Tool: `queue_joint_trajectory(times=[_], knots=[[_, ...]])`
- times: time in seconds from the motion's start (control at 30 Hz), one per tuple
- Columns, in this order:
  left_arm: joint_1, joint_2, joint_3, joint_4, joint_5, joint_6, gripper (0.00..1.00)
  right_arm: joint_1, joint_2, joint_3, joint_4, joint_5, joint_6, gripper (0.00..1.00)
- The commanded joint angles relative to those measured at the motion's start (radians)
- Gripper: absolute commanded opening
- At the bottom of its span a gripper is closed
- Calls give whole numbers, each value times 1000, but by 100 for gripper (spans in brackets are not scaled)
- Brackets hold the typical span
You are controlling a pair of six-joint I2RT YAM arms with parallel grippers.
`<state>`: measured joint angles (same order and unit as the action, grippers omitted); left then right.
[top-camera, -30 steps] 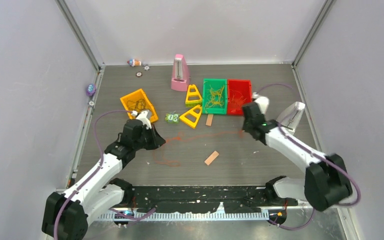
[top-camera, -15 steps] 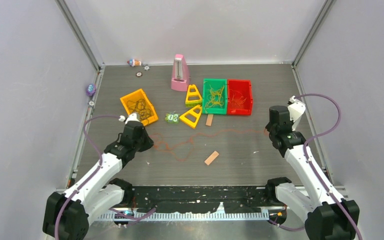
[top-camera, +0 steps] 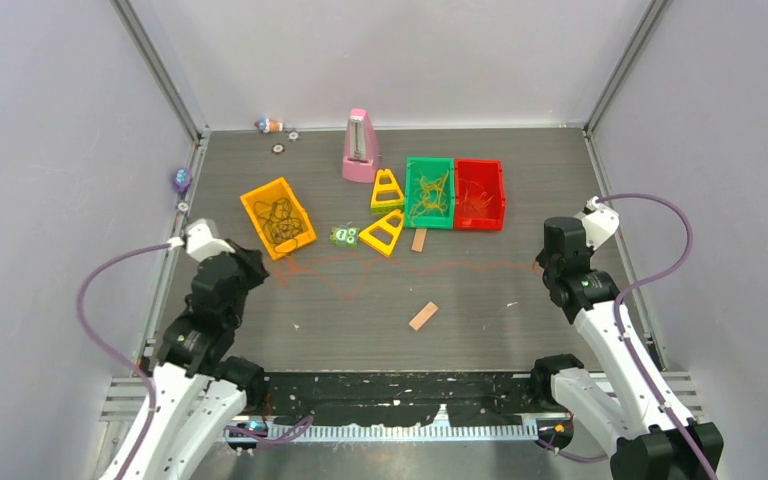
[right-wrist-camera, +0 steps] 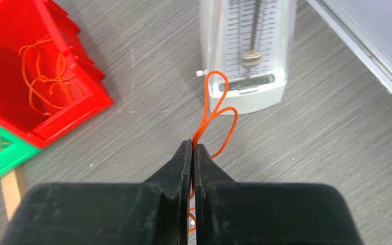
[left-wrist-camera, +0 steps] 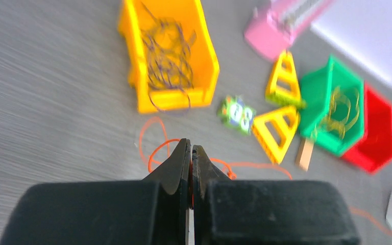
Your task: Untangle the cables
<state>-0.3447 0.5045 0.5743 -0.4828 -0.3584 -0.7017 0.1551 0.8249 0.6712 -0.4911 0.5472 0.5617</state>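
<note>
A thin orange-red cable (top-camera: 430, 265) lies stretched across the table between my two grippers. My left gripper (top-camera: 260, 264) is shut on its left end; in the left wrist view the cable (left-wrist-camera: 155, 148) loops on the floor just ahead of the closed tips (left-wrist-camera: 190, 145). My right gripper (top-camera: 543, 263) is shut on its right end, and a double loop of cable (right-wrist-camera: 219, 102) sticks out past the closed tips (right-wrist-camera: 192, 145). Dark purple cables (left-wrist-camera: 166, 56) lie in the orange bin (top-camera: 260, 192). Yellow cables (top-camera: 430, 195) lie in the green bin (top-camera: 407, 190), and orange-red ones (right-wrist-camera: 46, 76) in the red bin (top-camera: 501, 190).
A pink metronome (top-camera: 361, 146) stands at the back. Two yellow triangles (top-camera: 384, 232), a small green toy (top-camera: 344, 235) and two wooden blocks (top-camera: 423, 316) lie mid-table. A white metronome (right-wrist-camera: 247, 51) stands just beyond my right gripper. Walls close in both sides.
My left arm has drawn back to the left with the cable's end. My right arm has swung right from the red bin. The cable has pulled out from a tangle into a longer line.
</note>
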Motion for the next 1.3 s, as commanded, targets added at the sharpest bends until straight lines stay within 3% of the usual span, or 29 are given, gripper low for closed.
queue_joint_trajectory(times=[0.0,0.1,0.2,0.33,0.43,0.5,0.57,0.67,0.77,0.9,1.1,1.27], knots=[[8,-39,212,-164,-394,43,0,-2,-31,32,-65,129,74,5],[14,-57,302,-204,-601,102,0,-4,-67,23,-79,186,103,5],[18,-82,308,-75,-732,249,0,-4,-107,27,-114,232,126,5],[27,-85,288,41,-825,389,0,-7,-166,41,-163,316,163,5],[66,-70,270,13,-799,339,0,-8,-214,47,-196,395,203,5],[106,-50,272,-36,-714,275,0,-8,-267,41,-190,406,182,5],[114,-36,260,-23,-578,262,0,-9,-283,11,-90,291,81,5],[114,-19,245,47,-246,283,0,-9,-246,14,14,-6,-49,5],[113,-5,248,114,-1,299,0,-8,-183,49,49,-135,-110,5],[113,12,276,167,212,314,0,-8,-126,132,100,-281,-165,5],[112,56,322,237,495,286,0,-6,-1,305,132,-314,-188,5],[99,114,397,266,623,249,0,-7,127,446,132,-318,-192,5]])
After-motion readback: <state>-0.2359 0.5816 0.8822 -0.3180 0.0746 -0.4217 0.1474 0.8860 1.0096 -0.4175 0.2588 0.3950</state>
